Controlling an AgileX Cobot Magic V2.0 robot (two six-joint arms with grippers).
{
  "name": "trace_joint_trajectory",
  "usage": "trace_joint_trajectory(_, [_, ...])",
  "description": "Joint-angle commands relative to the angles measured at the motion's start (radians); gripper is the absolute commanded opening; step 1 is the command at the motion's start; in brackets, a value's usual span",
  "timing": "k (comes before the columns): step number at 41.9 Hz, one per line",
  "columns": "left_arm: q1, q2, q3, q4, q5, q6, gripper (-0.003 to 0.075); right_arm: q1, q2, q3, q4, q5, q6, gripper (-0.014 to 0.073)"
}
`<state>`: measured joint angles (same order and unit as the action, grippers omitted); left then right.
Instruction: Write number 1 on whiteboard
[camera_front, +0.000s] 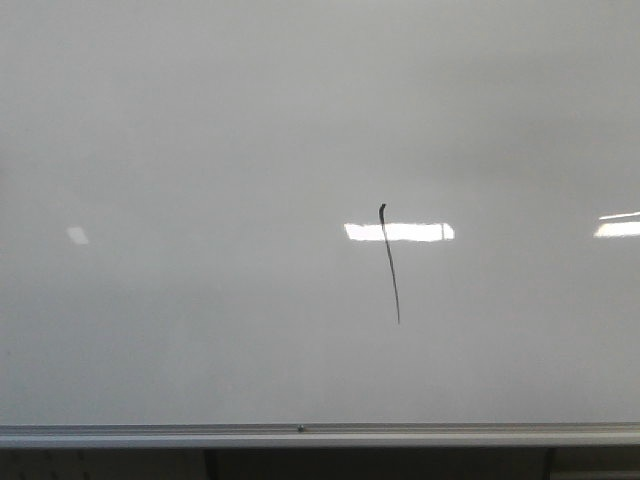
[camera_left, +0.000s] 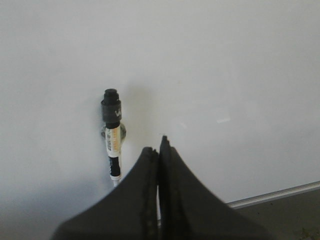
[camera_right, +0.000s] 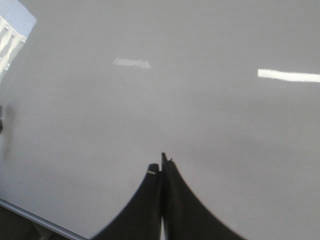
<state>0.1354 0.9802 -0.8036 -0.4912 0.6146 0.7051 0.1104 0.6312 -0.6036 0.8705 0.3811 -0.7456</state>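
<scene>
One stroke on the whiteboard (camera_front: 200, 150): I read the number 1 (camera_front: 390, 265) in the front view as a thin black slanted line with a small hook on top, right of centre, crossing a bright rectangular light reflection (camera_front: 400, 232), above the silver strip (camera_front: 320, 434) along the board's lower edge. Left gripper (camera_left: 159, 150) has its jaws pressed together with nothing between them, and a black-capped marker (camera_left: 113, 137) sits just beside them against the board. Right gripper (camera_right: 162, 167) shows jaws closed and empty too, over bare board.
</scene>
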Motion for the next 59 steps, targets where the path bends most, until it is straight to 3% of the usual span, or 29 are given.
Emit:
trace_joint_trajectory(1, [-0.048, -0.054, -0.018, -0.034, -0.048, 0.001, -0.002, -0.006, -0.002, -0.026, 0.029, -0.026, -0.001, -0.006])
trace_joint_trajectory(10, [-0.177, -0.292, 0.128, -0.043, -0.065, 0.001, -0.002, -0.006, -0.002, -0.026, 0.029, -0.025, -0.001, -0.006])
trace_joint_trajectory(17, [-0.179, -0.589, 0.267, -0.127, -0.063, 0.001, -0.002, -0.006, -0.002, -0.026, 0.029, -0.025, -0.001, -0.006])
trace_joint_trajectory(23, [-0.179, -0.75, 0.29, -0.132, -0.037, 0.001, -0.002, -0.006, -0.002, -0.026, 0.029, -0.025, -0.001, -0.006])
trace_joint_trajectory(41, [-0.179, -0.783, 0.3, -0.124, -0.104, -0.01, -0.002, -0.006, -0.002, -0.026, 0.029, -0.025, -0.001, -0.006])
trace_joint_trajectory(43, [-0.177, -0.788, 0.312, -0.009, -0.161, -0.134, -0.002, -0.006, -0.002, -0.026, 0.029, -0.025, -0.001, -0.006])
trace_joint_trajectory(46, [-0.179, -0.82, 0.355, 0.276, -0.224, -0.461, -0.002, -0.006, -0.002, -0.026, 0.029, -0.025, -0.001, -0.006])
trace_joint_trajectory(49, [-0.181, -0.865, 0.421, 0.459, -0.283, -0.65, -0.002, -0.006, -0.002, -0.026, 0.03, -0.025, -0.001, -0.006])
trace_joint_trajectory(53, [-0.174, -0.955, 0.537, 0.529, -0.411, -0.711, -0.002, -0.006, -0.002, -0.026, 0.03, -0.025, -0.001, -0.006])
trace_joint_trajectory(59, [-0.113, -1.004, 0.671, 0.525, -0.455, -0.711, -0.002, -0.006, -0.001, -0.026, 0.03, -0.025, -0.001, -0.006])
